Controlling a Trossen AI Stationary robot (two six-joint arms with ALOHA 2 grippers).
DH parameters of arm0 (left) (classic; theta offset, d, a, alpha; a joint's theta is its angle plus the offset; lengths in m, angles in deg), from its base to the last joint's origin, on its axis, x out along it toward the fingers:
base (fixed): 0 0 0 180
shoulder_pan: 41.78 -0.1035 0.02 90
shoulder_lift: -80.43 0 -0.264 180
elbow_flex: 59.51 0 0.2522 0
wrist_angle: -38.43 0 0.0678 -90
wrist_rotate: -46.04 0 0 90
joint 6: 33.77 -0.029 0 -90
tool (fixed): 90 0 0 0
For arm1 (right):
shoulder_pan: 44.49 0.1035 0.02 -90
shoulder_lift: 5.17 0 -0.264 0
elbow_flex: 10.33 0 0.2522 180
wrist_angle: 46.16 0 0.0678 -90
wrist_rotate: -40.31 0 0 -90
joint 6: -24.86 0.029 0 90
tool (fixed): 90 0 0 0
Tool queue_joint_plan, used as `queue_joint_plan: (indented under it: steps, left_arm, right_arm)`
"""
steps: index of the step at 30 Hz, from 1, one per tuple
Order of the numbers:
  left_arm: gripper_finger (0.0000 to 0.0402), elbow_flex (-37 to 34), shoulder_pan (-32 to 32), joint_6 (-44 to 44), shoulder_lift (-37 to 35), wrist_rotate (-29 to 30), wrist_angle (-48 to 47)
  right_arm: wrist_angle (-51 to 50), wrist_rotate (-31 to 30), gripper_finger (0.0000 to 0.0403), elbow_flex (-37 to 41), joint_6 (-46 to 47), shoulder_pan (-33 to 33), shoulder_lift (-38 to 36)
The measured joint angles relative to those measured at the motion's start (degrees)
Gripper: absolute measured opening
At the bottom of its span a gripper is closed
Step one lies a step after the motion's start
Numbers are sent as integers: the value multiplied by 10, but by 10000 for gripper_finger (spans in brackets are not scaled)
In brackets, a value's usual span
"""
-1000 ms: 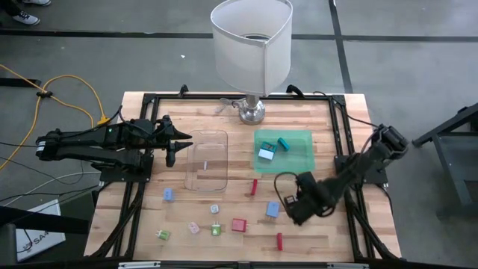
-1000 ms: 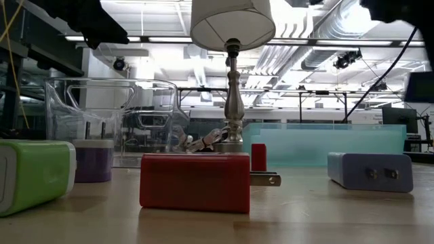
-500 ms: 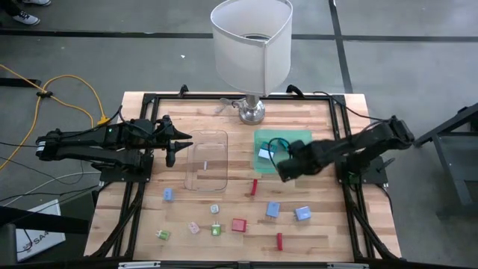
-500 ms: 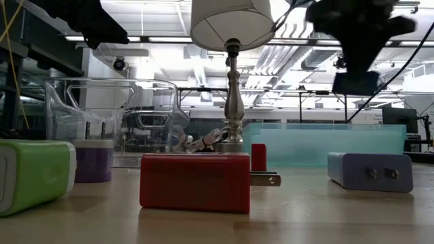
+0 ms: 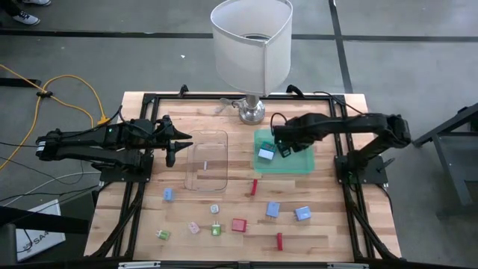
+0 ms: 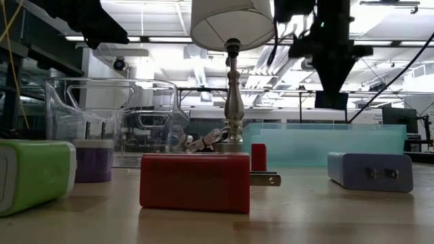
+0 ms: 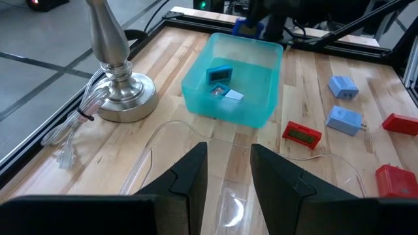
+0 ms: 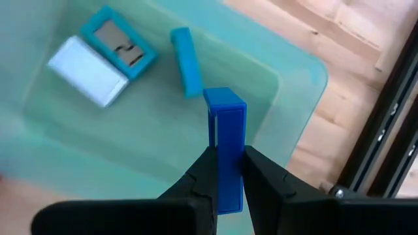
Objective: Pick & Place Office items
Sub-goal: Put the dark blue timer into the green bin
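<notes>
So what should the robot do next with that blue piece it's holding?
Probably lower a little and let go. The right end effector grips the blue block directly above the green tray, where three other pieces already lie. The left end effector waits over the clear tray.

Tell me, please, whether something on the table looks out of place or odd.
Nothing is spilled or damaged. The lamp stands upright, the small items lie scattered on the table, and the right claw holds a blue block above the green tray.

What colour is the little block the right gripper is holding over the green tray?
Bright blue. The small rectangular block pinched in the right gripper shows best in the right wrist view.
</notes>
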Motion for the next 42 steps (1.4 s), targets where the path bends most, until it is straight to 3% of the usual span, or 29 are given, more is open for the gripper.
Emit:
queue_joint_plan:
  steps: [9,22,36,42]
  left_arm:
    - [110,0,0,0,0,0,0]
    - [110,0,0,0,0,0,0]
    - [110,0,0,0,0,0,0]
    - [110,0,0,0,0,0,0]
  right_arm:
    - [93,40,45,103,-37,-57,1]
    - [235,92,45,215,-43,-70,1]
    - [246,92,47,222,-43,-70,1]
    - [247,89,71,222,-47,-70,1]
